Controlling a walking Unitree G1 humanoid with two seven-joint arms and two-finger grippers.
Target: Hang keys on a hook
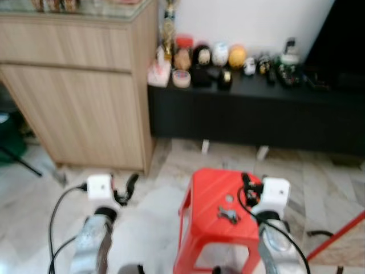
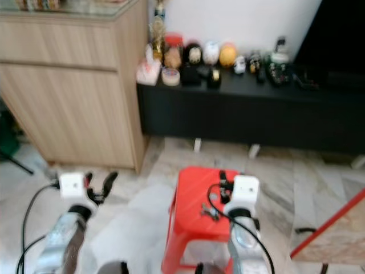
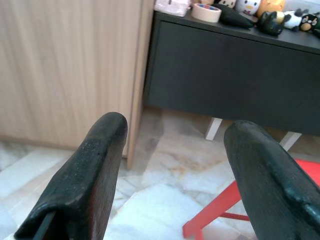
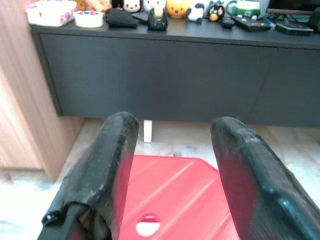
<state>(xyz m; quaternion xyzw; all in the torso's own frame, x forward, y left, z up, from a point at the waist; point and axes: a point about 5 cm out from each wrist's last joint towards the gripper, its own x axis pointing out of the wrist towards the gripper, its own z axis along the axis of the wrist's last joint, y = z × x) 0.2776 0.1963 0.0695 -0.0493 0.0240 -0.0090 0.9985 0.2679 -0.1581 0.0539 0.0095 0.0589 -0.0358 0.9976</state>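
A small bunch of keys [image 1: 228, 214] lies on top of a red plastic stool [image 1: 205, 188], near its round centre hole [image 4: 148, 225]. My right gripper [image 1: 248, 184] is raised over the stool's right side, just right of the keys, with its fingers [image 4: 112, 165] open and nothing between them. Out over the marble floor to the left of the stool, my left gripper [image 1: 128, 188] is also open and empty, its fingers [image 3: 85, 175] spread wide.
A low black cabinet [image 1: 256, 114] against the wall carries figurines, a roll of tape [image 1: 181, 78] and small clutter. A tall wooden cabinet [image 1: 80, 85] stands at the left. A red bar [image 1: 336, 234] slants at the right. Open marble floor [image 1: 154, 211] surrounds the stool.
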